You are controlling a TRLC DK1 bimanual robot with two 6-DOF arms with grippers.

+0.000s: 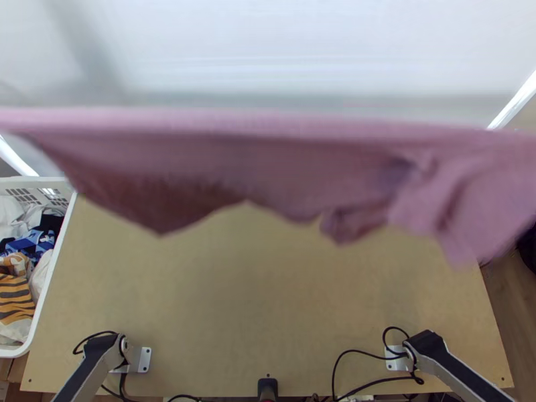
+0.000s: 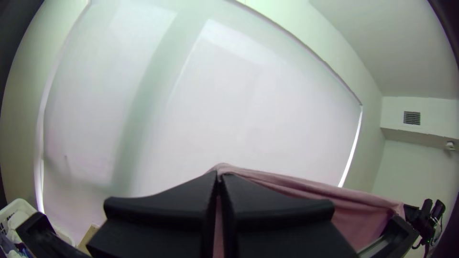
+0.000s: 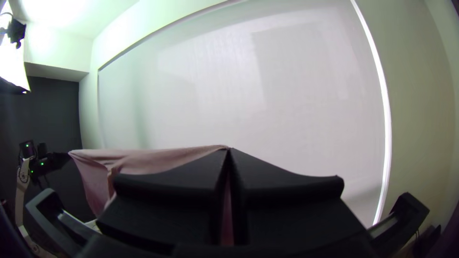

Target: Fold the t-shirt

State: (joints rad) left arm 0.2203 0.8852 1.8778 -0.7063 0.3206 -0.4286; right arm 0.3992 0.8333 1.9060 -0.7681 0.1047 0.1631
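Tension seems to be the main purpose here. Top view: pink t-shirt [image 1: 268, 161] is held up in the air over the table [image 1: 234, 301], approx. from 10 to 2 o'clock, w/ upper edge nearly straight and the rest hanging in uneven folds, more bunched toward 3 to 4 o'clock. Such height prob. lets the hanging part come free of the wood, so gravity can pull out some creases. Left arm [image 1: 94, 362] has its base at 7 o'clock and right arm [image 1: 449, 362] at 5; this wide spacing suits a wide stretch. White basket [image 1: 47, 288] w/ other clothes [image 1: 17, 288] stands near 9 o'clock, beside the table, prob. so that work surface remains free for folding. Left wrist view: left gripper [image 2: 219, 177] is clenched on one end of the upper edge, pinched at the tips, and the fabric runs from there toward the other arm. Right wrist view: right gripper [image 3: 229, 150] grasps the opposite end in same manner, fingers pressed together. Pulling from both ends keeps this edge taut, i.e. ready to be laid straight. Next move, I judge, is to lower it evenly; w/ such small pinches, a hard pull could make one end slip.
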